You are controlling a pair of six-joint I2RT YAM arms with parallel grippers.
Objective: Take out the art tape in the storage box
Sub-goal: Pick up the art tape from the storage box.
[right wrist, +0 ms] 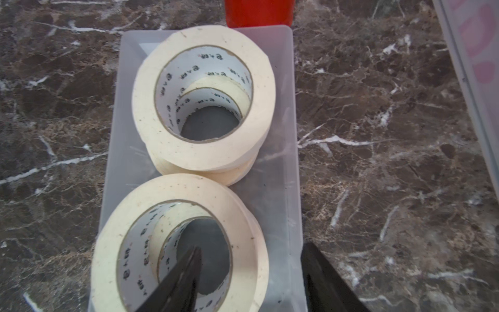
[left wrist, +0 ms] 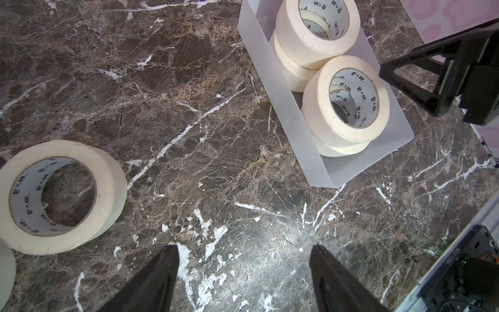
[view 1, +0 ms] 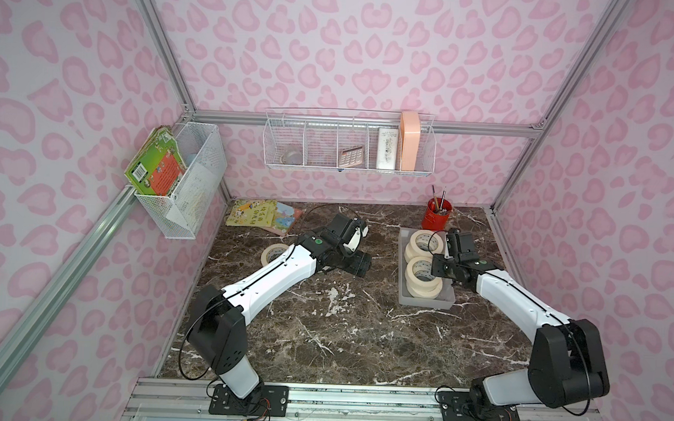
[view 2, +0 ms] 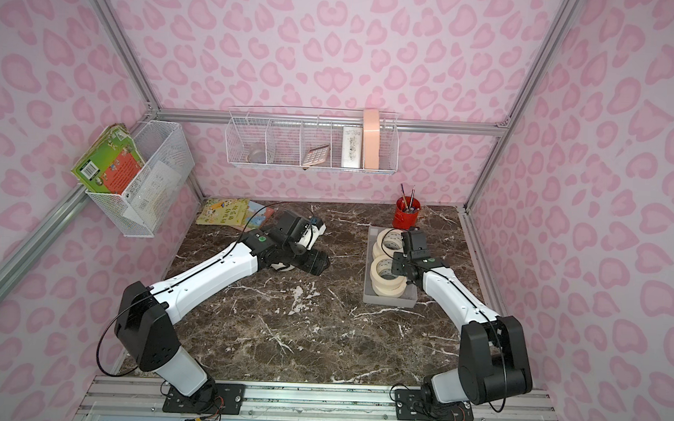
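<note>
The right gripper (right wrist: pixel 251 247) is hanging with its jaws apart, above the near top roll (right wrist: pixel 175 187) of art tape. One finger is poised above the printed core. The other is hanging outside the ring, over the bare strip of the storage box (right wrist: pixel 283 151), with a gap showing between it and the tape, so nothing is being held.

The roll is probably going to feel light and stiff, since its cardboard core should resist a pinch and the papery face should give friction. That ring wall between the fingers is looking like the right place to close. The lower roll (left wrist: pixel 340 151) directly beneath may be clinging at its tacky edges, and the thin box may be ready to slide or lift with it, so a straight rise seems wise.

Just ahead of the fingertips, the far top roll (right wrist: pixel 205 155) is sitting on another, touching the near stack. Beyond it a red cup (right wrist: pixel 259 13) is standing against the box's end. On the outer finger's side the enclosure rail (right wrist: pixel 464 67) is closing in. On the inner finger's side, open marble table (right wrist: pixel 54 108) is offering room.

Farther across, the left gripper (left wrist: pixel 244 245) is waiting wide and empty, with a loose roll (left wrist: pixel 56 150) lying flat beside it.
</note>
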